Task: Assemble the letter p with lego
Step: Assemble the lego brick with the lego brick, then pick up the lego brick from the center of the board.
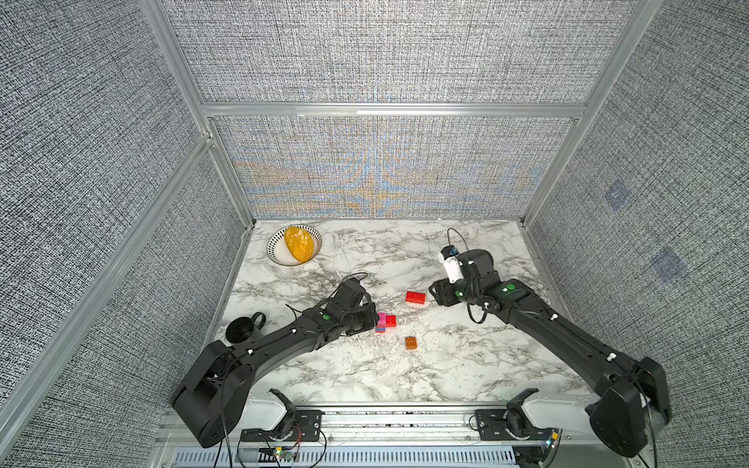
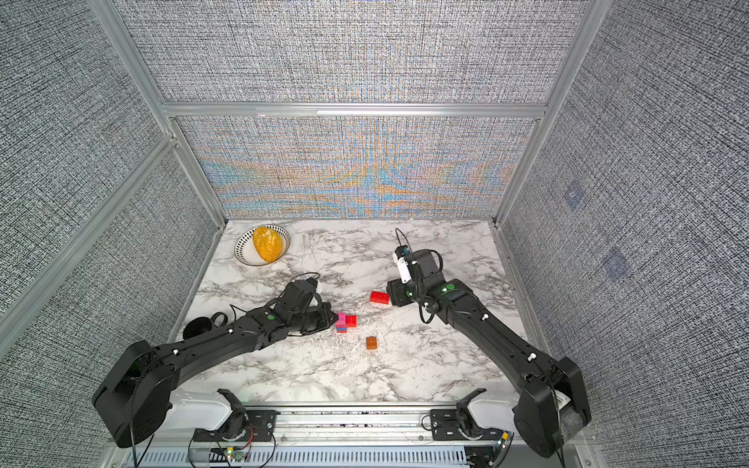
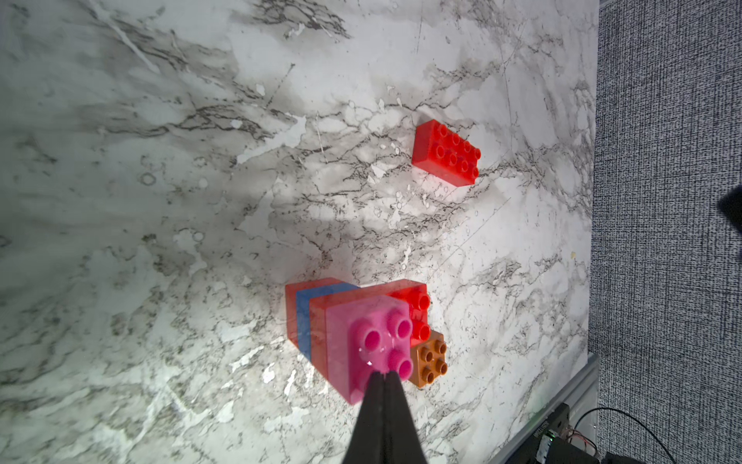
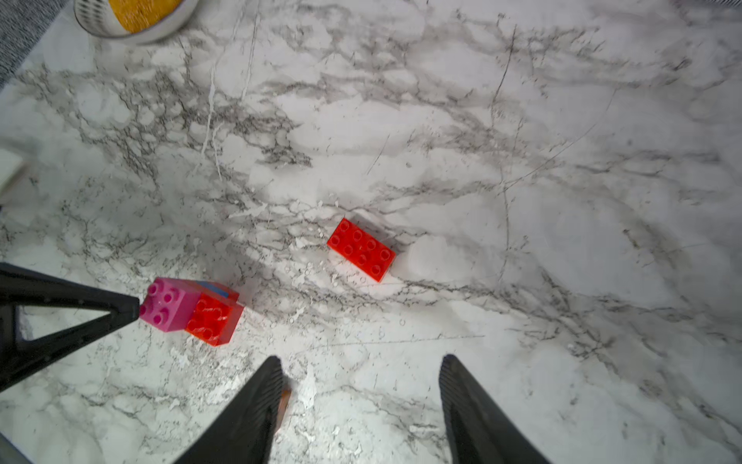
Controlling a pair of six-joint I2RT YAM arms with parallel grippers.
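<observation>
Left gripper [image 3: 381,377]: jaws pressed fully together with nothing between them; the tip touches the pink brick [image 3: 361,321] on top of the brick cluster.
Right gripper [image 4: 361,361]: jaws about half apart and empty, hanging above bare table [image 1: 405,377].
Brick cluster [image 1: 385,321]: one, mid-table, built of four bricks. Pink is on top, then red, blue and red. The upper red brick sticks out past the pink with its studs bare.
Loose red brick [image 1: 415,298]: one, long, eight studs up, flat on the table just beside the right gripper and apart from the cluster.
Orange brick [image 1: 410,342]: one, small, alone near the cluster on the robot's side. A right finger hides most of it in the right wrist view.
Lego count: six bricks: three red, one pink, one blue, one orange.
Bowl [image 1: 272,243]: one, white with a dashed rim, in the far left corner, holding one yellow-orange lump [image 1: 299,243].
Mug [image 1: 242,329]: one, black, at the left edge beside the left arm [image 1: 283,344].
</observation>
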